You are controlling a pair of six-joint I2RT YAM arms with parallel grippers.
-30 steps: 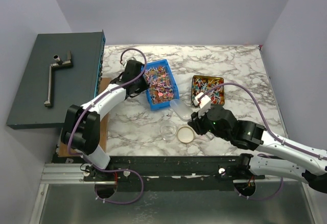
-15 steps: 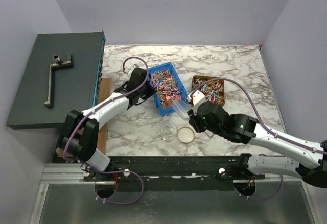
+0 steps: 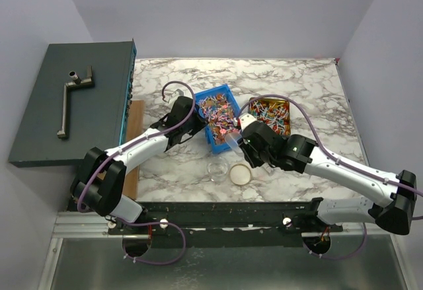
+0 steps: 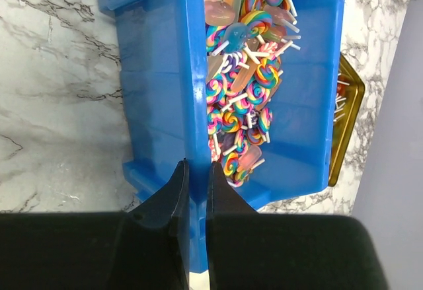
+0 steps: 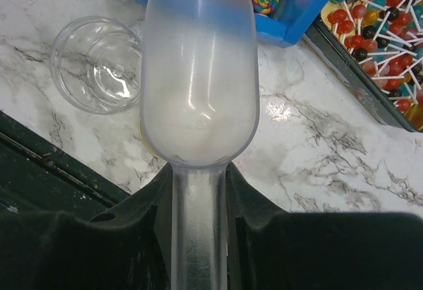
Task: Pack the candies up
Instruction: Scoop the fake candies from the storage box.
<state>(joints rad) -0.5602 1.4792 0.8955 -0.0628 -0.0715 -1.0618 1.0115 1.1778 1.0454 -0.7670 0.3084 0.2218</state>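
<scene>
The candies (image 3: 218,109) are small colourful lollipops with white sticks, piled in a blue bin (image 3: 216,142); they also show in the left wrist view (image 4: 239,92). My left gripper (image 3: 197,125) is shut on the bin's left wall (image 4: 158,92). More candies (image 3: 272,113) fill a gold tray (image 5: 344,69). My right gripper (image 3: 246,142) is shut on the handle of a clear plastic scoop (image 5: 198,72). The scoop is empty and its tip is at the bin's near corner (image 5: 284,22). A clear empty jar (image 3: 217,168) stands beside the gold lid (image 3: 240,174).
A dark grey box (image 3: 46,118) with a metal handle (image 3: 71,92) stands at the left. A wooden board (image 3: 133,146) lies along its right side. The table's dark front rail (image 5: 46,184) runs just near the jar (image 5: 96,65).
My left gripper has dragged the blue bin rightward and nearer, toward the gold tray. My right gripper has kept the scoop at the bin's near corner.
</scene>
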